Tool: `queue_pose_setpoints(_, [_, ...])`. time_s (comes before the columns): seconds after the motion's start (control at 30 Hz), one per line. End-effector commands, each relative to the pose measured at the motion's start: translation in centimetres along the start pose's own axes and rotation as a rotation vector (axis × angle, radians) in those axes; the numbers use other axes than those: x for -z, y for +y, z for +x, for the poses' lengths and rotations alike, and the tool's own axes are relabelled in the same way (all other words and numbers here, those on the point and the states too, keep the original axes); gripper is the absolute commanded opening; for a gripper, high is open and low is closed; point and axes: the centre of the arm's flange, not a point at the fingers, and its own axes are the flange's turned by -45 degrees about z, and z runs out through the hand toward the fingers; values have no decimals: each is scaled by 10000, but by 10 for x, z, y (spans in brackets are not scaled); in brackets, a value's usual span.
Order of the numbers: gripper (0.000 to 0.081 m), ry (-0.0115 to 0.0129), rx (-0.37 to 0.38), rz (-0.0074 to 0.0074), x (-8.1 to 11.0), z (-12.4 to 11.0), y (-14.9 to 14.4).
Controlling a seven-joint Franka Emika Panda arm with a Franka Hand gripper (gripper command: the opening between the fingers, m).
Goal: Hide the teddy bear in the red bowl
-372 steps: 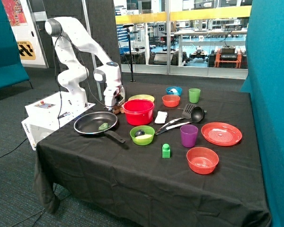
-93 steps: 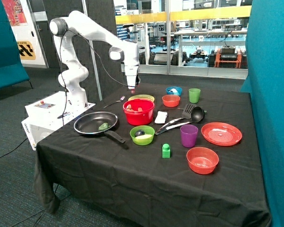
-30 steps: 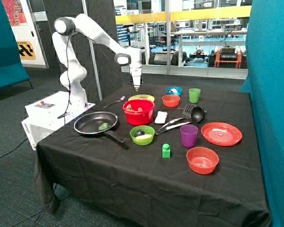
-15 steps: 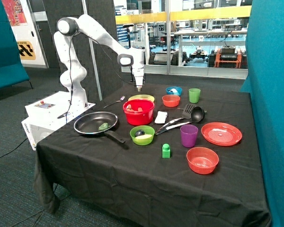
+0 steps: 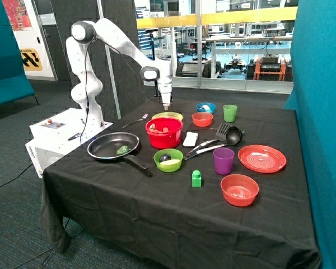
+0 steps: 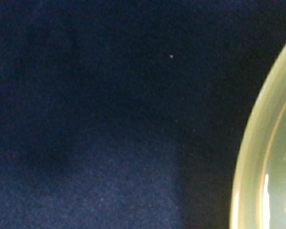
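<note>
From my remote station, the teddy bear (image 5: 158, 128) lies inside the red bowl (image 5: 163, 133) on the black table (image 5: 129, 185) (only its brown top shows above the rim). Just behind, the yellow-green bowl (image 5: 168, 116) sits; its rim (image 6: 257, 143) fills my wrist view's edge. Above it hangs the claw (image 5: 166, 106), and I cannot tell whether it is open.

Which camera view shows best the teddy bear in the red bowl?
The outside view: the teddy bear lies inside the red bowl, the gripper raised above. The wrist view shows neither.
</note>
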Motion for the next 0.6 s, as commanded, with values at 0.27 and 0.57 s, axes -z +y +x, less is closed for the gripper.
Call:
queue_pose_setpoints(0.27, [468, 3, 73, -47, -15, -1, -6])
queue_pose_setpoints(0.57, [451, 4, -7, -47, -22, 1, -2])
